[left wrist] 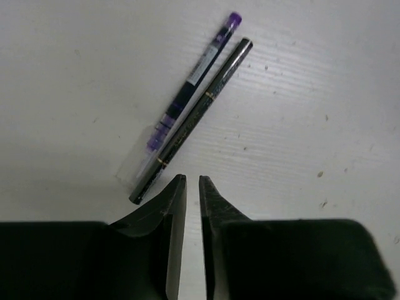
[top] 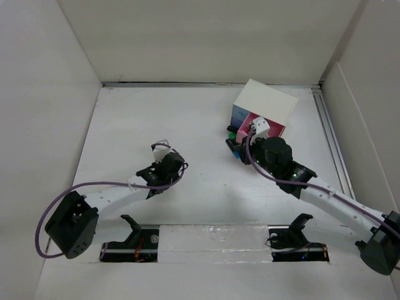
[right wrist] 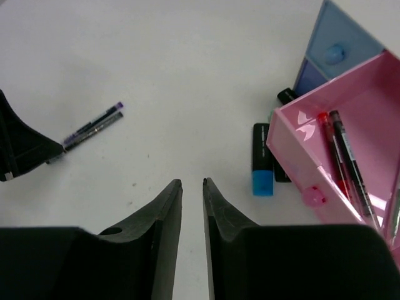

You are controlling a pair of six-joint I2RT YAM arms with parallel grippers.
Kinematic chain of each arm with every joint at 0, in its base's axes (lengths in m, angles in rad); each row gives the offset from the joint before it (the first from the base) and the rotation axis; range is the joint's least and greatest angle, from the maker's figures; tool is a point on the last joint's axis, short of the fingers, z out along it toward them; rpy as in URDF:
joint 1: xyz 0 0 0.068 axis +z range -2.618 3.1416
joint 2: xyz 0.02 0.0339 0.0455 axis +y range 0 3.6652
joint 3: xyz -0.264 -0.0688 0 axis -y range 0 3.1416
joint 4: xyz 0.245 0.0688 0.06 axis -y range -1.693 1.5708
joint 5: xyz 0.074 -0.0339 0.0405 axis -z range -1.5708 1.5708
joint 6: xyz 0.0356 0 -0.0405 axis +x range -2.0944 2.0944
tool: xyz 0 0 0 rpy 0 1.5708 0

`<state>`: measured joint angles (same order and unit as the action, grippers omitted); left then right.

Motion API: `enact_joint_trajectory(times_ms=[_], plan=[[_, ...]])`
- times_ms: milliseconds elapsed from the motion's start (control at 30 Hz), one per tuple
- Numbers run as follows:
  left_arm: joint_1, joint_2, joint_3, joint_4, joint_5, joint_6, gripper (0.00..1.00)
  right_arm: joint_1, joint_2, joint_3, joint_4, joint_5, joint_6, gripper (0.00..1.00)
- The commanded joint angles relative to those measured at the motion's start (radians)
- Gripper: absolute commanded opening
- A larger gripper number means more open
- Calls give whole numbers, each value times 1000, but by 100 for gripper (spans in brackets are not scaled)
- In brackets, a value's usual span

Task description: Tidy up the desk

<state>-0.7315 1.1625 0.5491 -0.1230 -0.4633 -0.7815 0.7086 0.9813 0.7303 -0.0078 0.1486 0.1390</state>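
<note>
White and matte, the desk [top: 131, 119] fills the top view from the arm bases to the far wall, and it is boxed in by plain white panels [top: 50, 75] on the left, the far side and the right. Nearest me, a glossy clear strip [top: 212, 237] lies along the front edge between the two arm mounts. My left gripper [left wrist: 192, 179] hangs low over the left middle of the surface, its jaws drawn to a thin slit and holding nothing. Up close the top shows fine ribbing and a scatter of small dark specks. Just beyond those fingertips lie a purple pen [left wrist: 187, 84] and a dark pen [left wrist: 203, 106], side by side and touching along their length, slanting away to the right. My right gripper [right wrist: 191, 182] sits over the right middle, its jaws also nearly closed and empty. Ahead of it to the right a pink drawer [right wrist: 294, 134] stands pulled out, with a red pen [right wrist: 331, 153] and a black pen [right wrist: 349, 165] lying in it. A blue-capped marker [right wrist: 262, 165] rests on the desk against the drawer's front. Behind that is the box [top: 265, 103] near the far right corner, its blue drawers [right wrist: 337, 53] shut. A metal rail [top: 331, 137] runs along the right wall's foot.
</note>
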Motion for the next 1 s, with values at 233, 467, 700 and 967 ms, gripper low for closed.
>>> enact_joint_trajectory(times_ms=[233, 467, 700, 967], plan=[[-32, 158, 143, -135, -32, -35, 28, 11, 16, -58, 192, -127, 28, 30], [15, 236, 163, -106, -43, 4, 28, 11, 14, -58, 187, -116, 25, 30], [15, 273, 189, -72, -71, 36, 28, 11, 56, -48, 187, -129, 22, 30], [15, 253, 184, -56, -92, 51, 28, 11, 82, -42, 189, -138, 24, 30]])
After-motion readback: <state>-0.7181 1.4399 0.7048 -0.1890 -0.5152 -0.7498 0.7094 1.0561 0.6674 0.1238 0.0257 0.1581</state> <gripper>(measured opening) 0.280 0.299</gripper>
